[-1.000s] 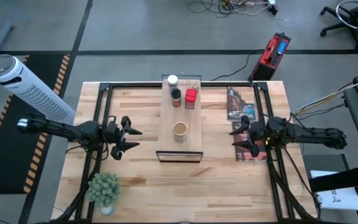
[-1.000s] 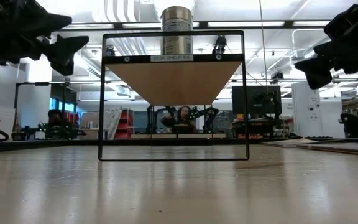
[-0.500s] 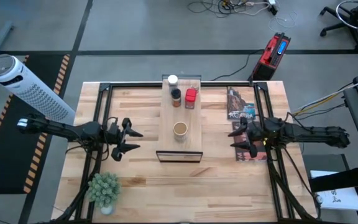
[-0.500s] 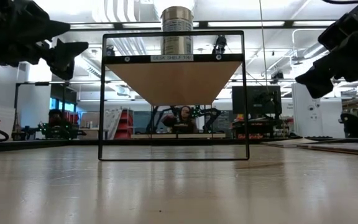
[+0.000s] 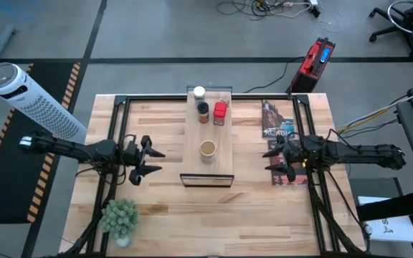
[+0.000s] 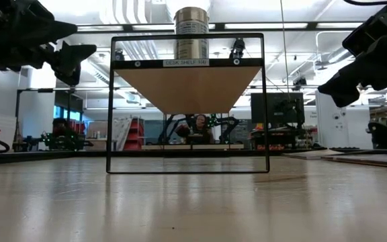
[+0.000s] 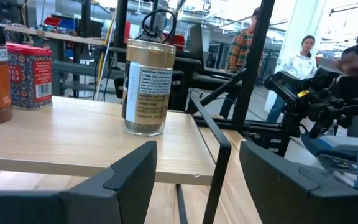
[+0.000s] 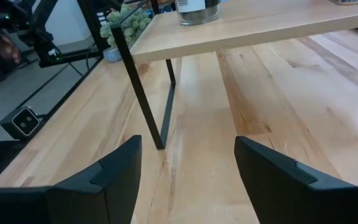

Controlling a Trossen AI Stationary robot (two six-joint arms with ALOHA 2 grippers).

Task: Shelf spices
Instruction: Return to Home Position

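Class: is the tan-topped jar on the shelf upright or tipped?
Upright. From above, the tan-topped jar shows only its round top; the left wrist view shows it standing on the shelf.

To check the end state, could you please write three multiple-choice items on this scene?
1. Where is the tan-topped round jar? A on the shelf, apart from the others; B in a gripper; C beside the shelf.
2. How many spice containers stand on the shelf? A two; B three; C four.
3. The grippers are: A both open; B both shut; C one holding a jar.
1 A: it stands alone there. 2 C: white-capped jar, dark jar, red tin, plus that one. 3 A: left gripper and right gripper show spread, empty fingers.
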